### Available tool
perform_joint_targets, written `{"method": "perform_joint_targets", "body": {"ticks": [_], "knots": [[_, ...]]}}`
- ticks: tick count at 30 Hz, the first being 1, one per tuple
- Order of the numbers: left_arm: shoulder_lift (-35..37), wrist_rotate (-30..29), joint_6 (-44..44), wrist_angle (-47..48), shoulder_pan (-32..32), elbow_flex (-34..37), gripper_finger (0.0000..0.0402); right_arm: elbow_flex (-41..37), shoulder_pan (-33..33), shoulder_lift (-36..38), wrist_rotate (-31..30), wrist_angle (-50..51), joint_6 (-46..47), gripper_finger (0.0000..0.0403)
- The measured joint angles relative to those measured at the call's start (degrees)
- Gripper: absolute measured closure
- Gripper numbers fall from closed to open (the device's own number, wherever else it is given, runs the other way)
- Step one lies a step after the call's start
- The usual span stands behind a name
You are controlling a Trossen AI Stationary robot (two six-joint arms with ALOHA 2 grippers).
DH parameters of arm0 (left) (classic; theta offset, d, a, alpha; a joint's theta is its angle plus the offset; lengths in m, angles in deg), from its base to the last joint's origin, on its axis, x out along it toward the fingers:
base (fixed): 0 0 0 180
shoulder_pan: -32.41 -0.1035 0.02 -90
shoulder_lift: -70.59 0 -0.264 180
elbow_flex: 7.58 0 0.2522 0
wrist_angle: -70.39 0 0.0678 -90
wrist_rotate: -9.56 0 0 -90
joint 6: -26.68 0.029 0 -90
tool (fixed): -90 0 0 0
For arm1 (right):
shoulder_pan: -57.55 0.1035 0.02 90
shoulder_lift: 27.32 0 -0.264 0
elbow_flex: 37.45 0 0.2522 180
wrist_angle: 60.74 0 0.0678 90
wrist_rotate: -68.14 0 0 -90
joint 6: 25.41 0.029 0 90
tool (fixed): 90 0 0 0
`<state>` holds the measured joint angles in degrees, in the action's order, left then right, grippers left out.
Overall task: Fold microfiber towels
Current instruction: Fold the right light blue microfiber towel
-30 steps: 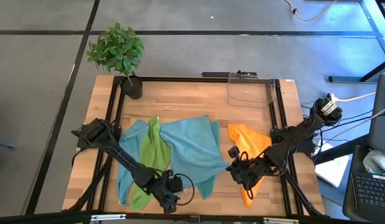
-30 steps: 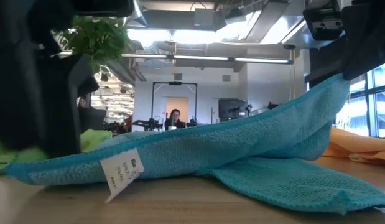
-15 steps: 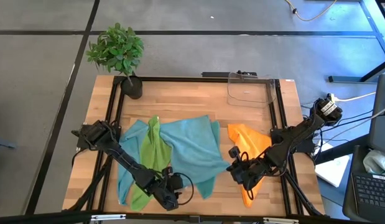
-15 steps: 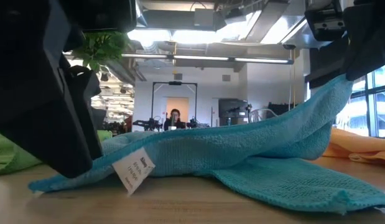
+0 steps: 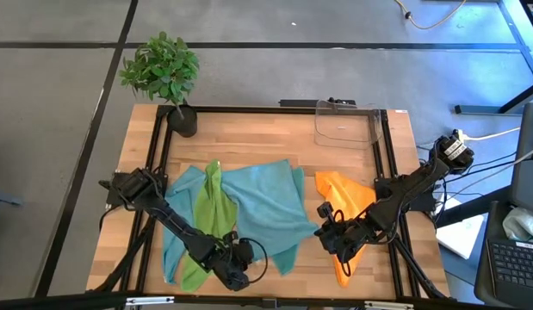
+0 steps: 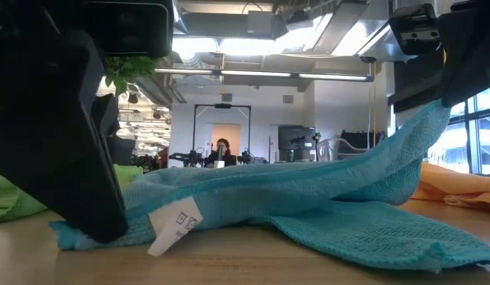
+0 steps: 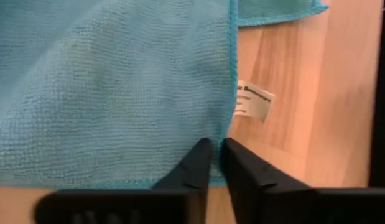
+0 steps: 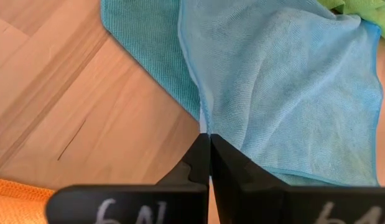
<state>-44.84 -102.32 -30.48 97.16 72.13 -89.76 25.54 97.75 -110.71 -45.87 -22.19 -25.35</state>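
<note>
Wooden surface (image 5: pixel 249 142) carried a light blue towel (image 5: pixel 266 202) spread near its front edge, left gripper (image 5: pixel 234 274) pinching its front corner, right gripper (image 5: pixel 325 234) clenched on its right edge, orange towel (image 5: pixel 343 196) beside.

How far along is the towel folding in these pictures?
Nothing looks folded yet. In hand: the left gripper and the right gripper each pinch an edge of the light blue towel. Left: the lime green towel, teal towel and orange towel lie loose.
</note>
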Motion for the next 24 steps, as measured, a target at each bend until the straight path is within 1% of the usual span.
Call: {"method": "perform_joint_targets", "body": {"ticks": [2, 6, 9, 10, 13, 16, 18, 20, 21, 23, 24], "knots": [[0.09, 1.35, -0.18, -0.59, 0.02, -0.03, 0.0392, 0.0, 0.0, 0.0, 0.0, 0.05, -0.05, 0.0397], [0.35, 6.71, 0.13, 2.84, -0.32, -2.96, 0.0397, 0.0, 0.05, 0.0, 0.67, -0.01, -0.05, 0.0397], [0.63, 10.13, 0.27, 7.18, -0.48, -7.79, 0.04, 0.71, 0.17, 0.0, 5.54, 0.11, 0.0, 0.0397], [0.67, 11.07, 0.47, 9.42, -0.46, -9.68, 0.04, 1.16, 0.17, 0.0, 7.82, 0.05, 0.37, 0.0397], [0.7, 12.37, 0.69, 17.41, -0.44, -14.7, 0.0401, 2.06, 0.2, 0.02, 11.61, 0.22, 1.26, 0.0397], [0.7, 12.17, 1.32, 26.82, -0.42, -19.66, 0.0401, 2.69, 0.17, 0.02, 13.89, 1.17, 1.34, 0.0397], [0.81, 11.46, 1.34, 31.88, -0.45, -21.94, 0.0401, 3.8, 0.17, 0.02, 14.34, 4.55, 2.37, 0.0397], [0.81, 9.54, 1.72, 36.82, -0.5, -23.61, 0.0401, 5.46, 0.17, 0.0, 12.83, 9.76, 3.98, 0.0397], [0.81, 8.18, 2.25, 39.53, -0.52, -24.48, 0.0401, 6.51, 0.18, 0.0, 10.36, 13.04, 4.36, 0.0397], [0.81, 4.78, 3.92, 45.24, -0.85, -26.12, 0.0401, 8.64, 0.24, 0.02, 3.38, 19.15, 4.92, 0.0397], [0.81, 2.74, 4.62, 48.48, -1.19, -26.72, 0.0401, 9.62, 0.24, 0.02, -1.11, 21.61, 4.83, 0.0397]]}}
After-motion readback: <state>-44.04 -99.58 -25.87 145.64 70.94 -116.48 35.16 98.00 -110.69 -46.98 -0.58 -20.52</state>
